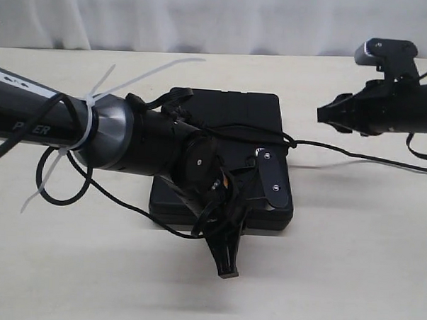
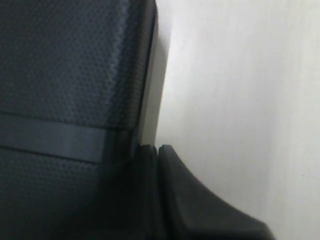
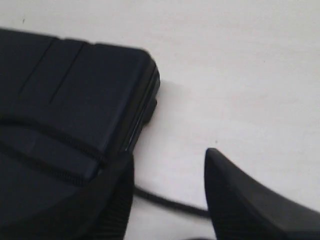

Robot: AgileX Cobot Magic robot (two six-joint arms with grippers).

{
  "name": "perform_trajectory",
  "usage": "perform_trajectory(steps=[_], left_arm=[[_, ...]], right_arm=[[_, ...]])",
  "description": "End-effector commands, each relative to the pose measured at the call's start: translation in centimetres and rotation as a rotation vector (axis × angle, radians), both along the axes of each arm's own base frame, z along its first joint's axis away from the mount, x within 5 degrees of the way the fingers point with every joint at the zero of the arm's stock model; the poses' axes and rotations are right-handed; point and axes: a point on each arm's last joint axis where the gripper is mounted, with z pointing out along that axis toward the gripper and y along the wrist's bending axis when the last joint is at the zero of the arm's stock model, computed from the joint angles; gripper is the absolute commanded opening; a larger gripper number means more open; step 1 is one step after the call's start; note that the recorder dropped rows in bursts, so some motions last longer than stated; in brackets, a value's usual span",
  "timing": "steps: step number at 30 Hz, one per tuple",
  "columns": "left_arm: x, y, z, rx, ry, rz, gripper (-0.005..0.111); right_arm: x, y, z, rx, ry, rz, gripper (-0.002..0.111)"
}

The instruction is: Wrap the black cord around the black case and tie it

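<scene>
pale cream desk [image 1: 351, 265] fills the scene, with a white curtain [image 1: 205, 18] hanging behind it. the black case [image 1: 237, 108] lies flat near the middle of the desk, likely so that both arms can get at it from either side.

the black cord [image 3: 165, 201] crosses the top of the case in two strands, meets in what looks like a crossing or knot at the case's right edge, then trails off across the desk to the right. so at least one pass over the face is laid, but no finished tie is visible.

the left pincer [image 1: 228, 270] reaches over the case and points down past its near edge. in its wrist view the two fingers [image 2: 175, 170] sit pressed together just beside the case's side wall. whether a bit of cord is nipped between them i cannot tell. judging by the pose, it is either steadying the case or keeping a cord end taut.

the right pincer [image 3: 169, 157] hovers off the right side of the case with its fingers partly open and nothing in them. the loose run of cord lies on the desk between them, which reads as lining up to close on that strand and pull it snug.
</scene>
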Motion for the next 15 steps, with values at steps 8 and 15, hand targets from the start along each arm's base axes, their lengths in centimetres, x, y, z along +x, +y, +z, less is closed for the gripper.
perform_trajectory(steps=[8, 15], left_arm=[[0.3, -0.1, 0.1, -0.020, -0.034, 0.008, 0.000], [0.3, -0.1, 0.1, -0.020, -0.034, 0.008, 0.000]], right_arm=[[-3.1, -0.6, -2.5, -0.187, 0.037, 0.096, 0.054], [-1.0, -0.2, -4.4, -0.200, -0.020, 0.185, 0.054]])
